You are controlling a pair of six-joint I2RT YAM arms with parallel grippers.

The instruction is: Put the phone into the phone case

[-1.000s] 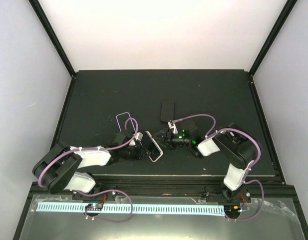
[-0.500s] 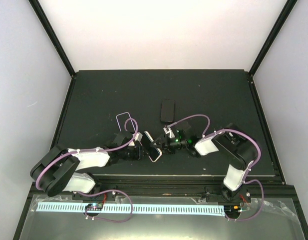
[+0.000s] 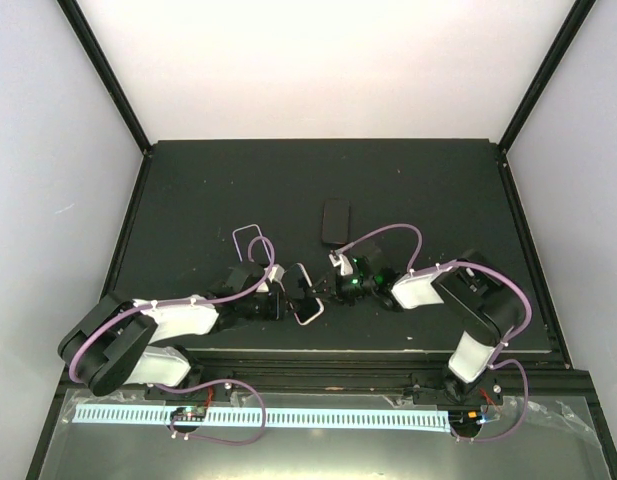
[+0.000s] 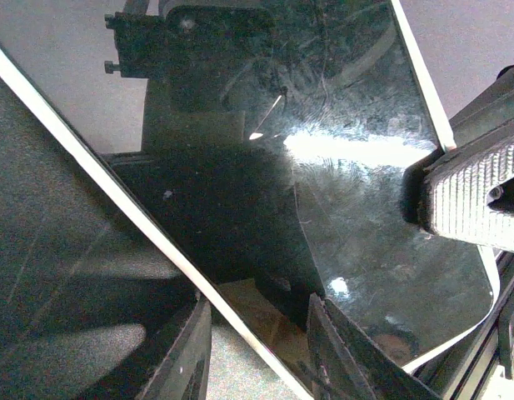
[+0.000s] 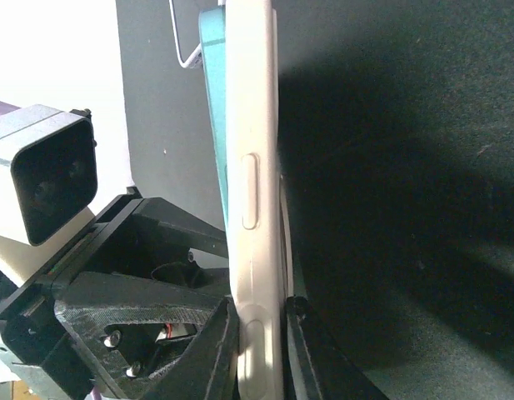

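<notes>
Seen from above, two robot arms meet over the near half of a black table. Between them, a little toward 6 o'clock from the table's middle, a phone is held tilted on edge. The left gripper reaches it from 9 o'clock and the right gripper from 3 o'clock. The left wrist camera shows the phone's glossy black screen close up, framed by a thin white rim. The left gripper's two fingers straddle the phone's lower edge, part-way apart, and it cannot be told whether they press on it. At 3 o'clock in that view a ribbed pad of the right gripper sits on the screen's edge. The right wrist camera looks along the phone's white side, which looks like a phone case with moulded button bumps and a teal back. The right gripper's fingers are clamped on this edge. A small dark rectangle lies flat at 1 o'clock from the phone, apart from it. A phone-shaped thing with a thin white rim sits at 10 o'clock.
</notes>
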